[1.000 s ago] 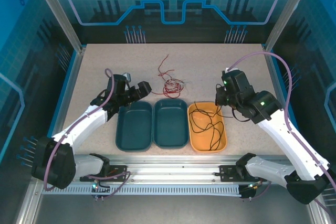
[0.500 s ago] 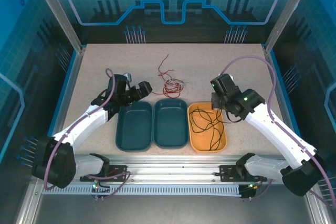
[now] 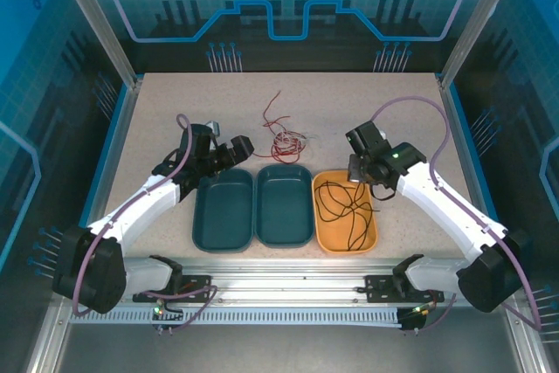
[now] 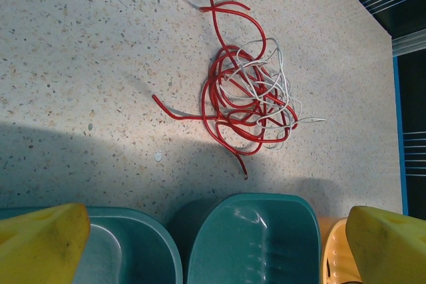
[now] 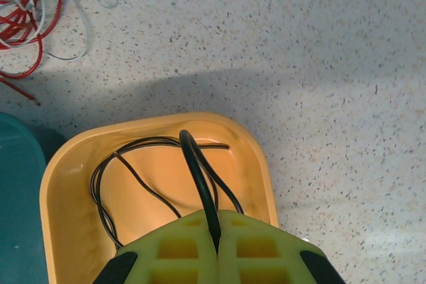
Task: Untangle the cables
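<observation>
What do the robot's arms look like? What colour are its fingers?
The left arm and right arm have white links with chunky black joints. A purple-grey cable loops along each arm. The right arm carries a small green light. The left gripper and right gripper have blocky yellow fingers; the right gripper's show square hollows.

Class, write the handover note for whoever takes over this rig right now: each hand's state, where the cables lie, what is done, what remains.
Left hand: open, holding nothing, beside the teal trays.
Right hand: shut on the black cable, above the orange tray.
Done: the black cable lies coiled in the orange tray, apart from the others.
Red cable and white cable are tangled together on the table.
Left to do: release the black cable, then separate red from white.
</observation>
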`<state>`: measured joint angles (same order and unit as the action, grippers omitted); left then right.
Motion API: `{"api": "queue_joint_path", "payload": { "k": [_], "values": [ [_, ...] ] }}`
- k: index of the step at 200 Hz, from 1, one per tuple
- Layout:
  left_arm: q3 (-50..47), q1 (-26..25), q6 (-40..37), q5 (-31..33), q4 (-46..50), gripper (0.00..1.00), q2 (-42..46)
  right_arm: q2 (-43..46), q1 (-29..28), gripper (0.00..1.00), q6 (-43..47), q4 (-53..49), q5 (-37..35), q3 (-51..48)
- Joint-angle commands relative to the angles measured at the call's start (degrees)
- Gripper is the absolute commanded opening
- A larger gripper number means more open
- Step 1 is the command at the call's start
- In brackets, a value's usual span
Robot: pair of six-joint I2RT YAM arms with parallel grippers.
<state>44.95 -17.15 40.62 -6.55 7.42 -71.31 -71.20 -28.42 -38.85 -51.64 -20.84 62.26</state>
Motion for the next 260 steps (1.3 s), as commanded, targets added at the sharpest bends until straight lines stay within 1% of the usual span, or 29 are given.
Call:
{"api": "queue_joint_path", "payload": {
  "k": [1,39,74,129,165,195,220,260],
  "values": [
    [-0.42,-0.34,0.69,-1.35,-0.13,0.99,-0.33,-0.66,1.45,0.00,-2.66,-1.42,5.10,-1.09],
    [-0.28,-0.34,0.52,-1.36,-0.12,0.99,-0.45,-1.57,1.53,0.00,-2.68,-3.89,8.24,0.13],
    [-0.44,-0.30,0.60,-1.53,-0.21,0.99,-0.50,-3.36,1.39,0.00,-2.85,-5.75,6.87,-0.37],
    [-0.48,-0.34,0.49,-1.34,0.36,0.99,-0.08,-5.81,0.07,0.00,-4.65,-1.68,7.61,-3.88],
    [-0.82,-0.37,0.64,-1.23,0.48,0.99,0.39,-8.75,-0.75,0.00,-4.68,0.03,6.25,-4.13],
    [-1.28,-0.42,1.00,-1.19,0.17,0.99,0.64,-10.99,-0.69,0.00,-3.92,2.32,6.34,-4.60],
    [-1.41,-0.43,1.04,-1.12,0.07,0.99,0.64,-12.93,-0.49,0.00,-3.01,3.96,5.08,-4.59],
    [-1.44,-0.43,0.89,-0.57,0.46,0.99,0.99,-15.57,0.46,0.04,-1.71,6.00,6.20,-4.72]
  ]
}}
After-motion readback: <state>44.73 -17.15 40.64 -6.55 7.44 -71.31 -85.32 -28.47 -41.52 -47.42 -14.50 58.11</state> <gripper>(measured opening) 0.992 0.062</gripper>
